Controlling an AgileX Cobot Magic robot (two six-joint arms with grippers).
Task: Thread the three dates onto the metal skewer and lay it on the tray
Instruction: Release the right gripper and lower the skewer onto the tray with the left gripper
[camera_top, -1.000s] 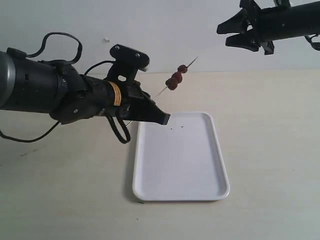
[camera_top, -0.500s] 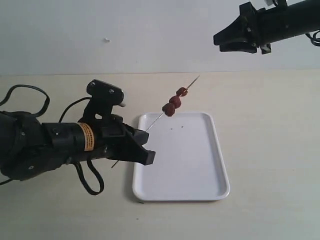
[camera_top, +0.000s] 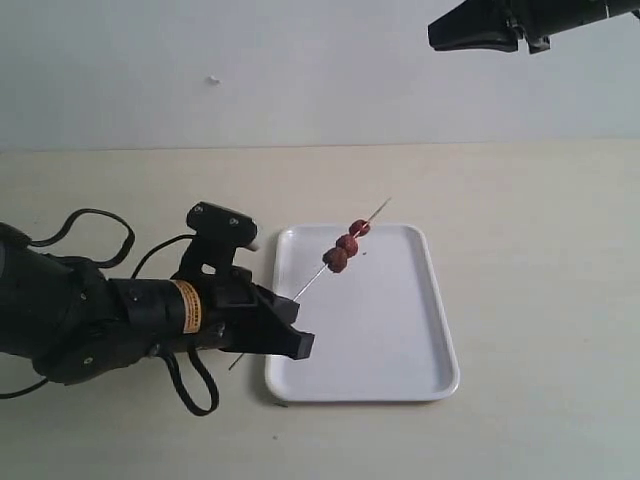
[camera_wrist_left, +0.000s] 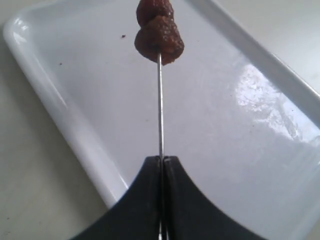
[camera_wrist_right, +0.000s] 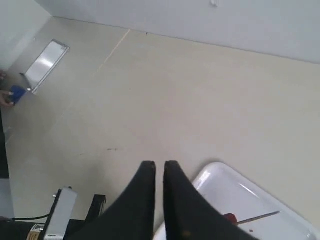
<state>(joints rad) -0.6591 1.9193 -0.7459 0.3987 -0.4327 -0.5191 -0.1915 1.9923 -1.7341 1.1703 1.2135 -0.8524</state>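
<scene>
The three dates sit in a row on the thin metal skewer, which slants up over the white tray. My left gripper is shut on the skewer's lower end, just off the tray's left rim. In the left wrist view the skewer runs out from the left gripper, whose jaws stand closed, to the nearest date above the tray. My right gripper hangs high at the back right, shut and holding nothing. The right wrist view shows that gripper far above the tray.
A bare beige tabletop surrounds the tray, with a pale wall behind it. A few dark specks mark the tray's far end. The left arm's body and its cable lie low over the table at the left.
The left arm has come down and forward, lowering the skewer with its dates from above the table to just over the tray. The right gripper has closed and moved up.
</scene>
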